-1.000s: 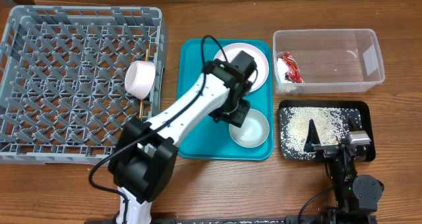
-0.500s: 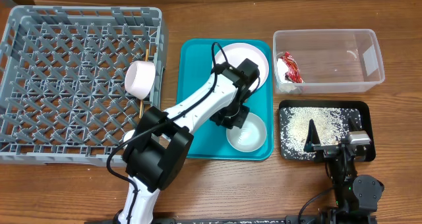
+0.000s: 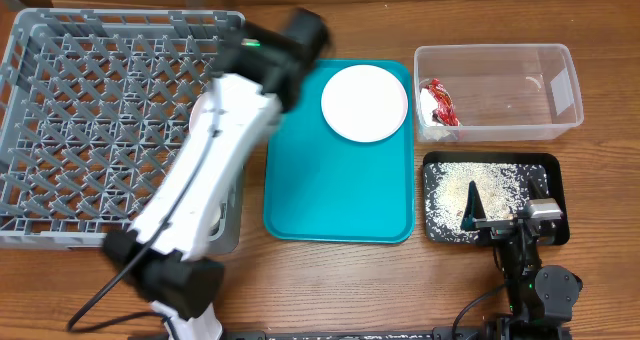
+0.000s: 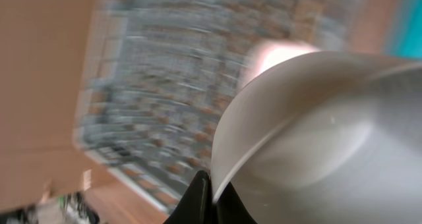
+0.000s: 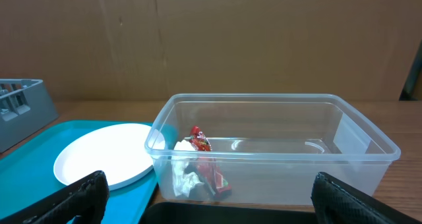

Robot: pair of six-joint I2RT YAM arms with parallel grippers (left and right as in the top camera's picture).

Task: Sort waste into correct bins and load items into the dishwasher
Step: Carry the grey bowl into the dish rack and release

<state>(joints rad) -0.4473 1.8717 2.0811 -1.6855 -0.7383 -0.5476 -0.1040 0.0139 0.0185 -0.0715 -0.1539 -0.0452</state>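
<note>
Two views differ: only the left wrist camera shows the left gripper (image 4: 206, 196) clamped shut on the rim of a pale bowl (image 4: 316, 132), with the blurred grey dish rack (image 4: 165, 85) behind. Overhead, the left arm (image 3: 215, 140) smears across the rack and the bowl cannot be made out. The right gripper (image 5: 208, 194) gapes wide and empty, facing the clear tub (image 5: 369, 158) that holds the red-and-white wrapper (image 5: 204, 161). A white plate (image 3: 365, 102) sits on the teal tray (image 3: 335, 190), and rice grains (image 3: 450, 195) cover the black tray (image 3: 556, 170).
</note>
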